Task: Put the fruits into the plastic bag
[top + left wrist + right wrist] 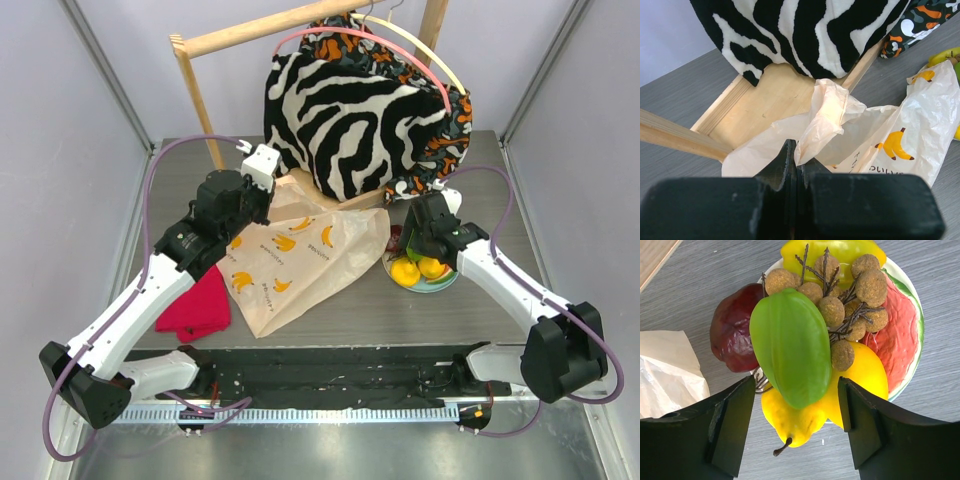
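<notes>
**Q:** Okay, left side first. What's there?
**A:** Red cloth (195, 308) flat on the bench (380, 315), near the front edge. My left arm passes over it.

**Q:** Left tool?
**A:** Left tool (797, 162) is clenched on a bunched fold of the plastic bag (300, 262). In the wrist view the film rises straight up from between my closed fingers.

**Q:** Where's the bag?
**A:** Mid-bench, mostly flat, banana print facing up. The pinched end is raised, just in front of the wooden frame (765, 100). Zebra-striped garment (340, 120) hangs behind it on the rail.

**Q:** Fruits?
**A:** The fruits (420, 270) I see are piled on the plate (447, 286), just right of the bag. Dark red apple (732, 337) is at the pile's left edge. Green fruit (790, 345) is on top, with the brown grapes (850, 295) touching it. Lemon (867, 375) sits underneath.

**Q:** Right tool?
**A:** Right tool (796, 390) is released, one finger either side of the green fruit, close above the pile. Can't tell whether a pad touches anything.
</notes>
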